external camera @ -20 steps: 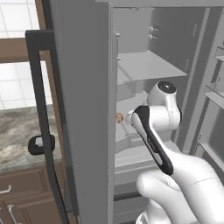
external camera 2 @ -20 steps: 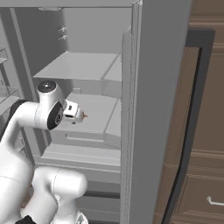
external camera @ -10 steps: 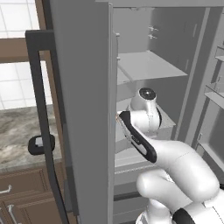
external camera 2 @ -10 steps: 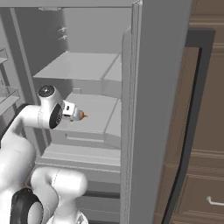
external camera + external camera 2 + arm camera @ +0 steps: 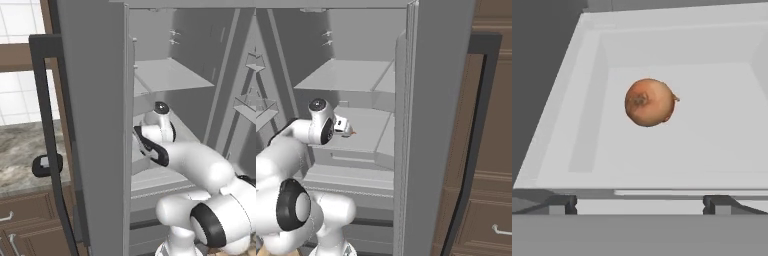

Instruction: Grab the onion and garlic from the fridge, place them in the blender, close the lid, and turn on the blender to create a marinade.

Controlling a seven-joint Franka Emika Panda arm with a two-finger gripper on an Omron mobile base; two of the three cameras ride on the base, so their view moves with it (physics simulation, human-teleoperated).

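Left base view: fridge stands open, smooth matte grey door in the foreground with a long black vertical bar handle. Inside are flat grey shelves, plain and untextured. White glossy arm with dark joints reaches from lower right into the middle shelf level; the wrist end is hidden behind the door edge. Left of the door, a marbled grey-brown stone tabletop carries the lid, a flat black rounded-square cap with a grey centre. Brown wooden cabinets with silver pulls sit below, white tiled wall above.

Right base view: same fridge from the other side, grey door edge running top to bottom. The gripper points right over a pale grey shelf tray. A tiny orange-brown speck, the onion, shows just at its tip. Too small here to tell how the jaws stand. Brown panelled cabinet at right, with the fridge door's black bar handle in front of it.

Hand view: the onion sits alone in a shallow, smooth pale grey tray with raised walls, near the tray's middle. Round, orange-brown, mottled skin, small stub on its right side. The two dark fingertips stand wide apart at the bottom edge, jaws open, nothing between them, the onion clear of both.
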